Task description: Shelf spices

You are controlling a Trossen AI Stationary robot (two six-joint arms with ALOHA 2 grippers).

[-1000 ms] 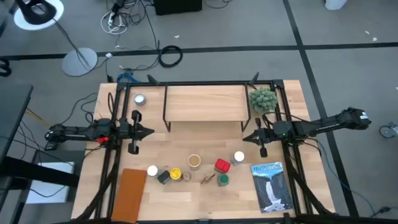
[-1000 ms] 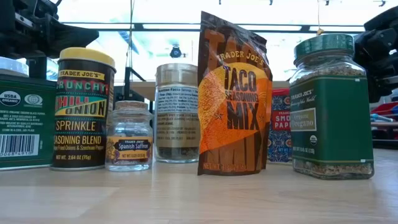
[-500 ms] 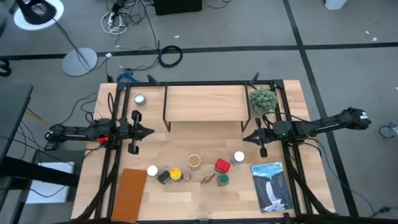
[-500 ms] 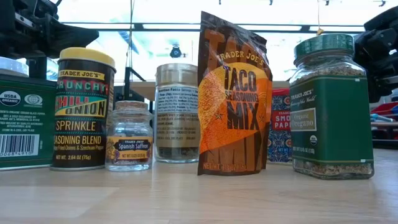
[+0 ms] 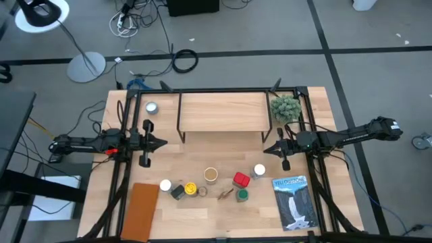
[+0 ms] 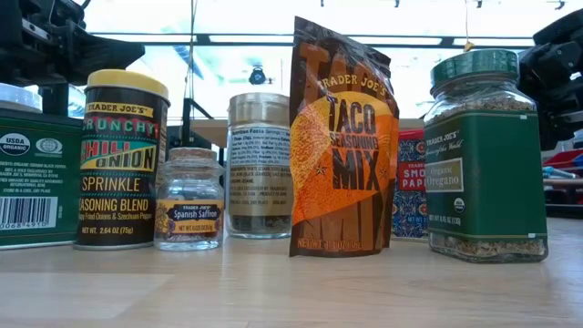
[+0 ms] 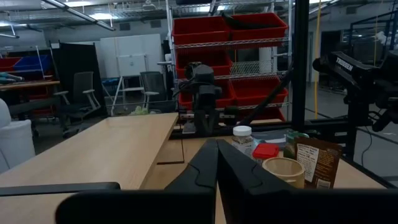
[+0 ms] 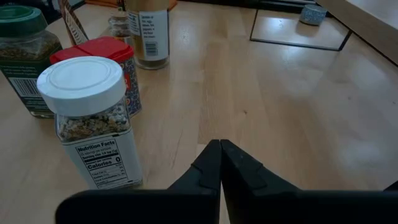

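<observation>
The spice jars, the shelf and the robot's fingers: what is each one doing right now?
Light wooden shelf on black legs: standing, top bare.
White-lidded spice jar: upright on the table, lid on.
Green-lidded oregano jar: upright, lid on.
Orange-brown taco seasoning packet: standing on its edge.
Left gripper: fingers shut, holding nothing.
Right gripper: fingers shut, holding nothing.

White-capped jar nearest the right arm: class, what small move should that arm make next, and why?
Probably open the right hand and ease it toward the white-capped jar. Its fingers are shut and hold nothing, the jar stands upright close ahead of it, and the shelf carries no spices yet. The left hand, also shut, waits at the other side.
</observation>
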